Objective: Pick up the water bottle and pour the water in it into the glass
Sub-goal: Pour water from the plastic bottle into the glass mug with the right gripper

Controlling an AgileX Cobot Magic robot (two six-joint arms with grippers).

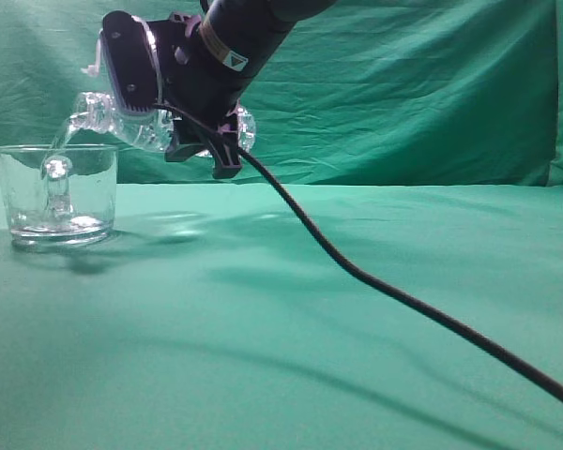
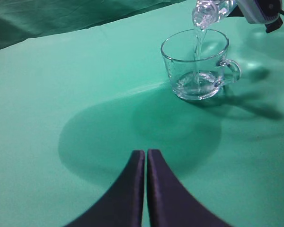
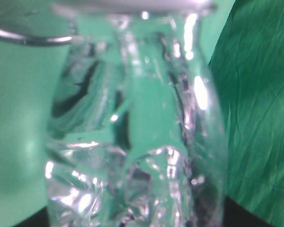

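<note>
Green cloth surface, green backdrop behind. Water bottle clamped in right gripper, long axis near-horizontal, neck tipped down-left over glass. Left gripper closed, empty.

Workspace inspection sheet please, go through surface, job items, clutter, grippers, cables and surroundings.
Surface: green cloth over the table, smooth, shadowed.
Job's things: bottle tipped, mouth over the glass; water streams into the glass, a little pooled at the bottom.
Clutter: nothing seen.
Grippers: right gripper shut on the bottle; left gripper shut, empty, low over the cloth short of the glass.
Cables: black cable trails from the right arm down across the cloth.
Surroundings: green backdrop.
</note>
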